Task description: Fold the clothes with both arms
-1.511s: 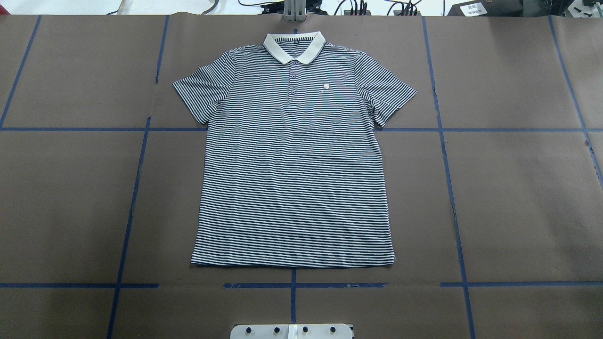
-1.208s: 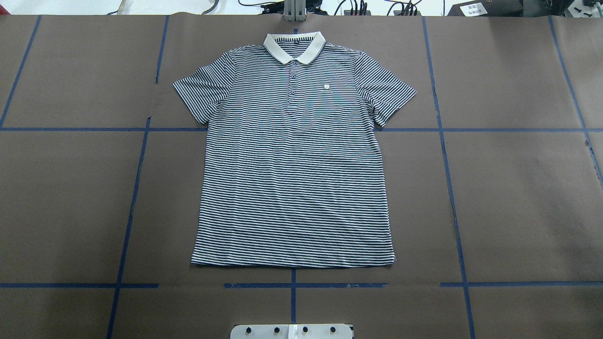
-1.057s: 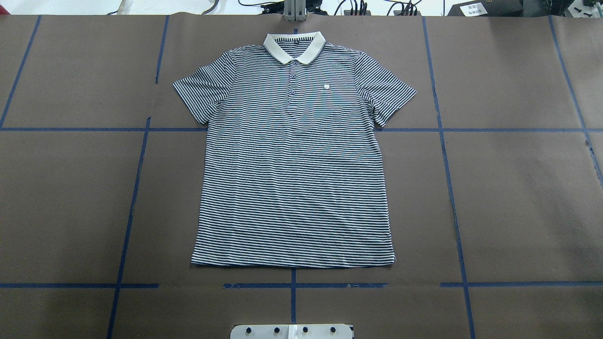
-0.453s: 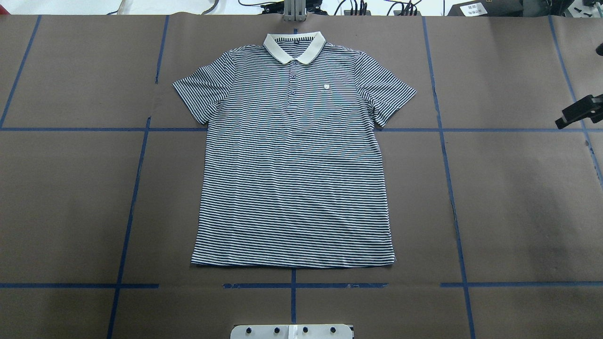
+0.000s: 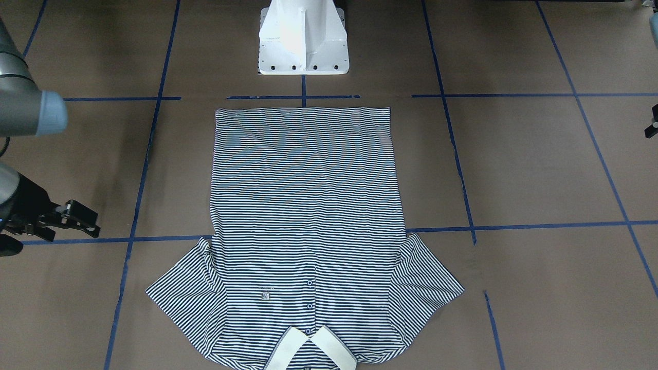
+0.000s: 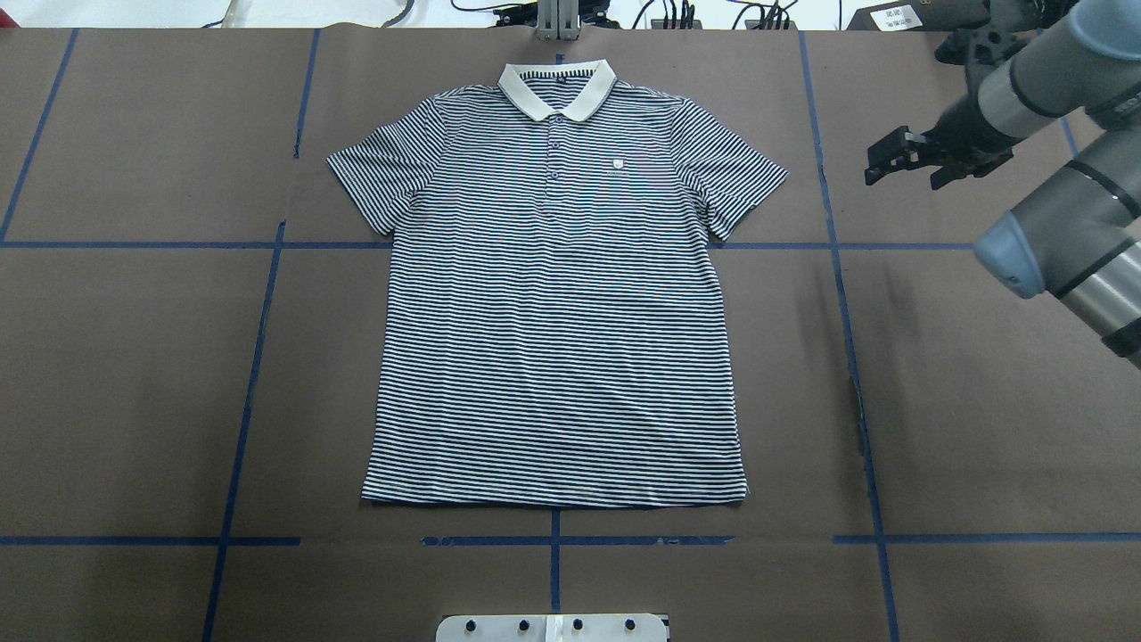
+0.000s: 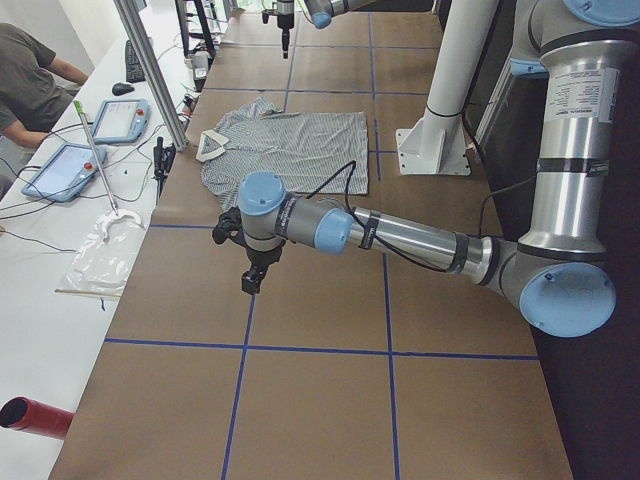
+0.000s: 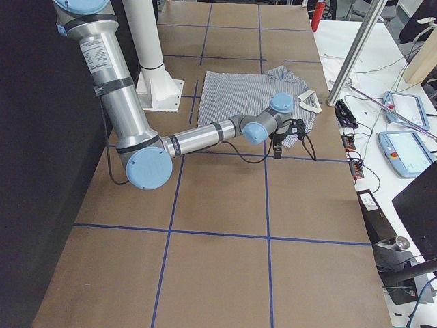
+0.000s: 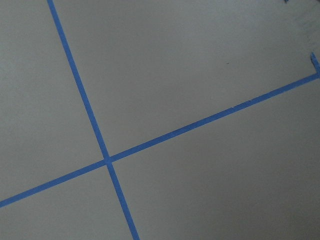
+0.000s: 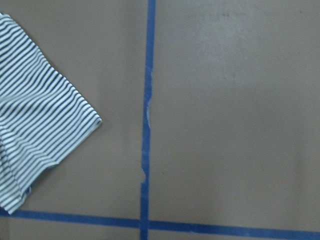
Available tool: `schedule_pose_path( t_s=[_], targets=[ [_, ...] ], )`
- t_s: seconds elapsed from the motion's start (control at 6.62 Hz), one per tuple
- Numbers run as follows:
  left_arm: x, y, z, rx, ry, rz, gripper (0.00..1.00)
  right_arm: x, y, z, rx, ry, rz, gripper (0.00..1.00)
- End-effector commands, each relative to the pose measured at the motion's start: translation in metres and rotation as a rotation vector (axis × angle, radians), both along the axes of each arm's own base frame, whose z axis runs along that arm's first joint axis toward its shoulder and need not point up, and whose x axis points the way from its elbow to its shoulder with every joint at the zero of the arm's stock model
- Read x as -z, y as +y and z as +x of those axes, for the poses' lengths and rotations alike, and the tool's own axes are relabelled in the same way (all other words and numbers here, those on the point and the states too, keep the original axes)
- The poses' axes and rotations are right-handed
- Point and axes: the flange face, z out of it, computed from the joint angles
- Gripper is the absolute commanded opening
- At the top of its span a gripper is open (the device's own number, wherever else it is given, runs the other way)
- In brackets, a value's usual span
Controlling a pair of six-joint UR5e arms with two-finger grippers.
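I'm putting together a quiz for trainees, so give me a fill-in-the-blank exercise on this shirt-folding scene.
The polo shirt lies flat, and its collar points ___ from the robot.
The gripper beside one sleeve belongs to the robot's ___ arm.
That gripper holds ___.
The tape lines on the table are ___.
Missing words: away; right; nothing; blue.

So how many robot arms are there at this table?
2. The right arm reaches toward the shirt's sleeve; the left arm hangs over bare table at the other end.
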Motion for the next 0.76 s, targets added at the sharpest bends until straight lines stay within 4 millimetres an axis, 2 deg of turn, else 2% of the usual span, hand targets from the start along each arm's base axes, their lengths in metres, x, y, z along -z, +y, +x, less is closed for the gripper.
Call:
schedule_pose_path(
  t_s=[0.0, 0.15, 0.3, 0.45, 0.6],
  targets=[
    [0.003, 0.000, 0.002, -0.010, 0.021, 0.010, 1.00, 0.029, -0.053, -0.071, -0.195, 0.045, -0.047, 0.99],
    [0.006, 0.001, 0.003, -0.015, 0.042, 0.014, 1.00, 0.020, -0.067, -0.096, -0.253, 0.024, -0.083, 0.94],
    [0.005, 0.001, 0.003, -0.017, 0.046, 0.010, 1.00, 0.023, -0.067, -0.104, -0.258, 0.016, -0.089, 0.91],
    [0.006, 0.001, 0.003, -0.018, 0.048, 0.015, 1.00, 0.028, -0.071, -0.124, -0.260, 0.018, -0.111, 0.90],
    [0.007, 0.001, 0.003, -0.017, 0.048, 0.015, 1.00, 0.022, -0.067, -0.137, -0.251, 0.029, -0.126, 0.88]
  ],
)
